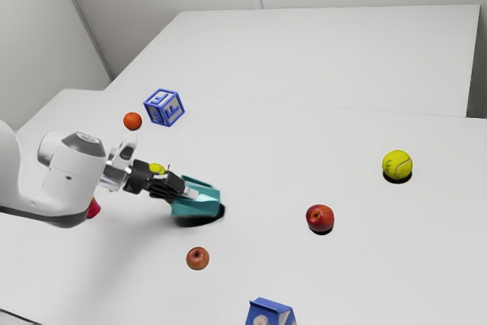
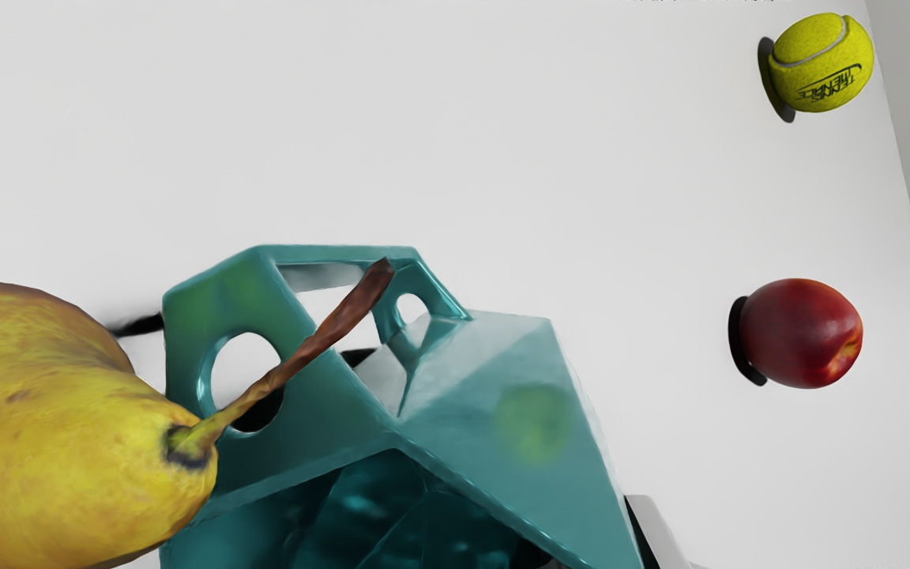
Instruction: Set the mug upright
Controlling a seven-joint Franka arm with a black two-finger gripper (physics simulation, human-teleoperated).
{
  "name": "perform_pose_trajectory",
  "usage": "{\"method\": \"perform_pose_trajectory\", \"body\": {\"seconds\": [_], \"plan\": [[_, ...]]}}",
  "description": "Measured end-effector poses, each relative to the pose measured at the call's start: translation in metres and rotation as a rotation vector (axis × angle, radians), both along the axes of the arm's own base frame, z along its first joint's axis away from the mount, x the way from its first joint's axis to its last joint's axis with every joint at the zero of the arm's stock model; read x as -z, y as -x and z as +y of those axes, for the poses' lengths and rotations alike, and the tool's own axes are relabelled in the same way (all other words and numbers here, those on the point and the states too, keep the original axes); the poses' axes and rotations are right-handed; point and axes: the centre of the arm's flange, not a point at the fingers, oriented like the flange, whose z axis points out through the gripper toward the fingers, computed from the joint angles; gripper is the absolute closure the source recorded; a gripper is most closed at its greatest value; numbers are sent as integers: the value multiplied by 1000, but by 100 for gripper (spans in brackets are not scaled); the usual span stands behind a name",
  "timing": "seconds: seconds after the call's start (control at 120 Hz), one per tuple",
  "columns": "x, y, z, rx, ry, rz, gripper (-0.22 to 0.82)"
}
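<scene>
Mind, turning the teal mug [image 2: 486,395] could knock the pear [image 2: 52,442] beside it; you can't tell how wide the gripper [image 1: 190,194] is.

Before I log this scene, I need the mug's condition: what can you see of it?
The mug is teal and glossy, perhaps ceramic or plastic, with flat facets, a dark hollow and an angular, pierced frame, likely its handle. It looks tipped over, not upright. My gripper is at it, and the pear's stem crosses in front; whether that stem touches it, I cannot tell.
</scene>
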Motion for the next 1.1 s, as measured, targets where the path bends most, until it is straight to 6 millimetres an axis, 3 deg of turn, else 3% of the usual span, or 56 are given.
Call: {"method": "perform_pose_trajectory", "body": {"seconds": [0.6,1.1], "plan": [[-39,-1,-32,108,-42,-118,77],[-69,-21,-52,298,-310,-53,77]]}}
